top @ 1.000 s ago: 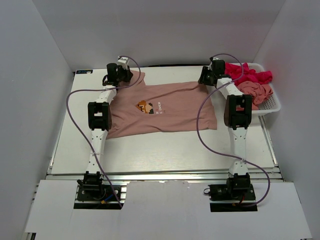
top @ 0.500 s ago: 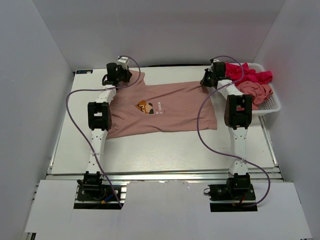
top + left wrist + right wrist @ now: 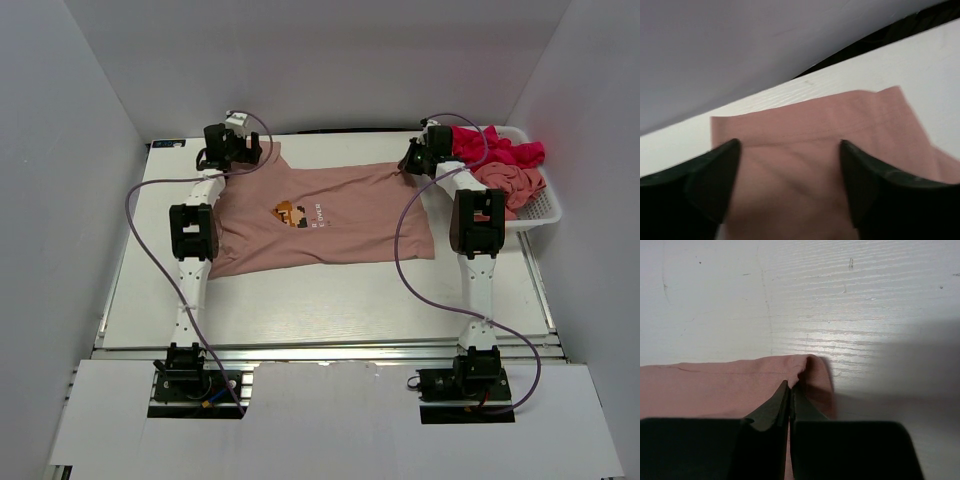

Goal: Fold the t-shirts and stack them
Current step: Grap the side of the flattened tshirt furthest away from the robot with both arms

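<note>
A dusty pink t-shirt (image 3: 340,215) with a small pixel print (image 3: 292,213) lies spread flat on the white table. My left gripper (image 3: 248,153) hovers open over its far left sleeve (image 3: 810,125). In the left wrist view the black fingers (image 3: 705,185) stand wide apart, with fabric below them and nothing between them. My right gripper (image 3: 412,160) is at the shirt's far right hem corner. In the right wrist view the jaws (image 3: 791,386) are shut, and a fold of the pink hem (image 3: 812,365) bunches up at the tips. A magenta t-shirt (image 3: 505,152) and another pink one (image 3: 512,185) lie crumpled in the basket.
The white mesh basket (image 3: 545,208) stands at the table's far right edge, just beyond the right arm. White walls close in the back and both sides. Purple cables loop off both arms over the table (image 3: 300,290).
The left gripper opened, let go of the sleeve and shifted a little to the left. The right gripper closed on the shirt's far right hem corner and stays there.
</note>
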